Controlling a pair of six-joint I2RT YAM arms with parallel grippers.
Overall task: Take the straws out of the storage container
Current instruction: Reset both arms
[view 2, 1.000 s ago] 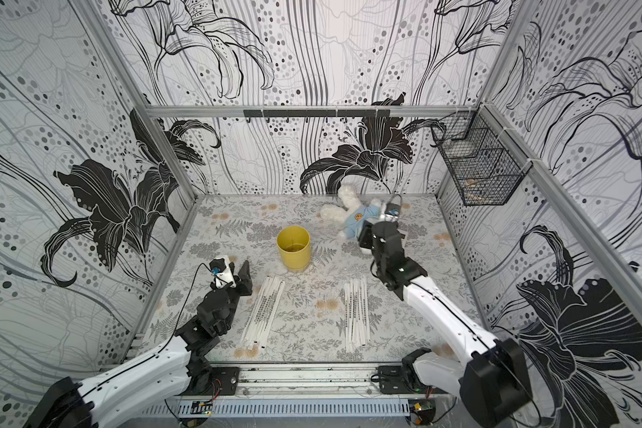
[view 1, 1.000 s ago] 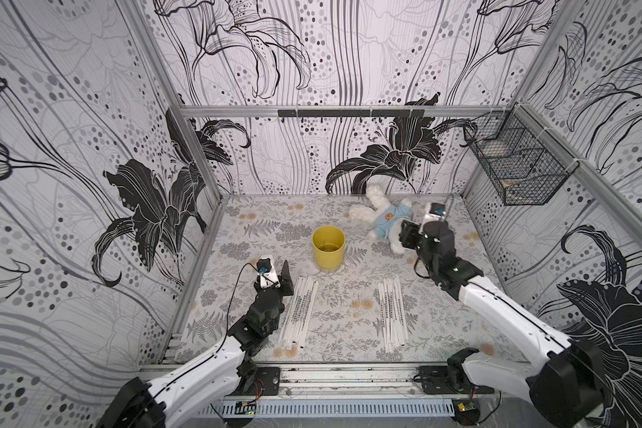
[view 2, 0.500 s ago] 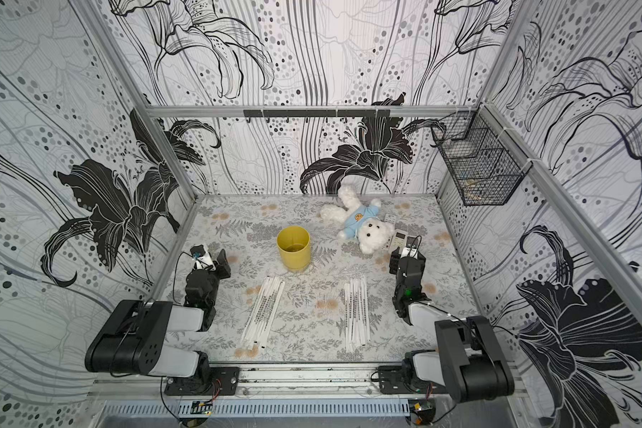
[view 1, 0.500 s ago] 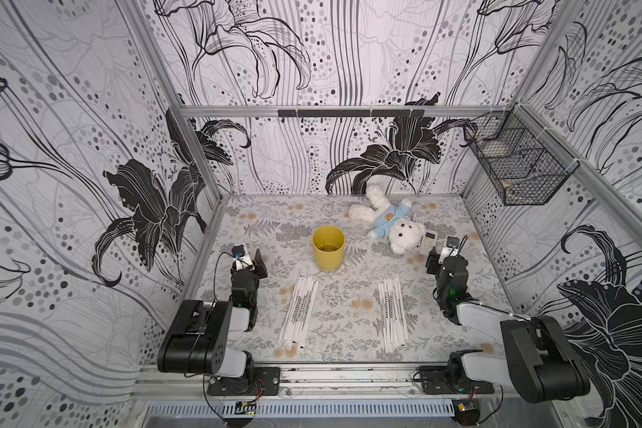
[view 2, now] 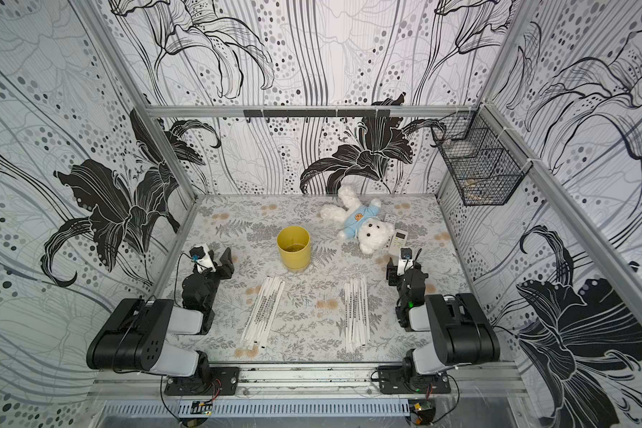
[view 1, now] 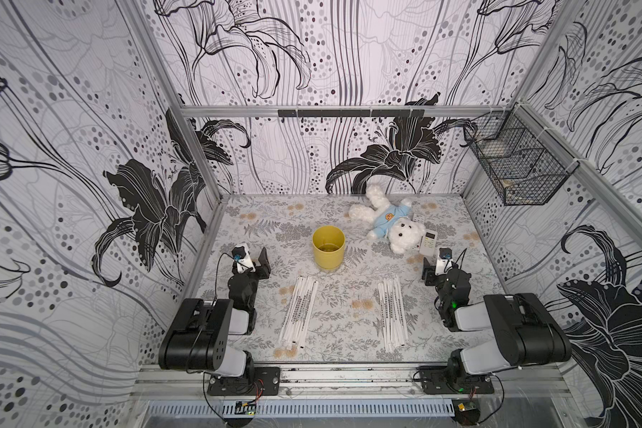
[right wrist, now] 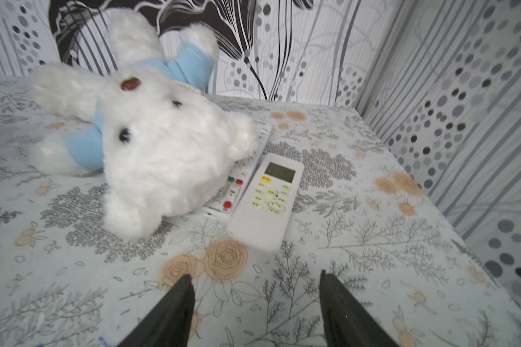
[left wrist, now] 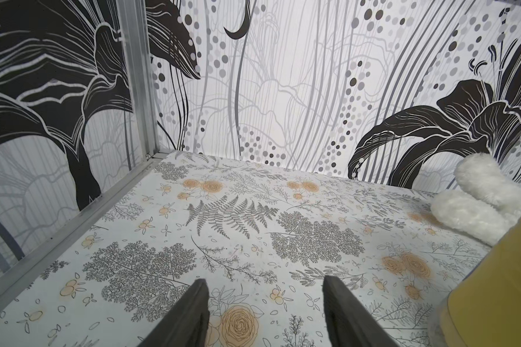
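Note:
The storage container is a mustard-yellow cup standing upright mid-table, with no straws in it. Its side shows at the edge of the left wrist view. The straws lie flat on the table in two bundles, a left one and a right one, both nearer the front than the cup. My left gripper sits low by the left wall, open and empty. My right gripper sits low by the right wall, open and empty, pointing at the remotes.
A white teddy in a blue shirt lies at the back right, its head on one of two white remotes. A black wire basket hangs on the right wall. Both arms are folded back near the front rail.
Both arms have pulled back and folded down at the sides. The right gripper left the teddy's side; the left left its straw bundle. Straws and cup have not moved.

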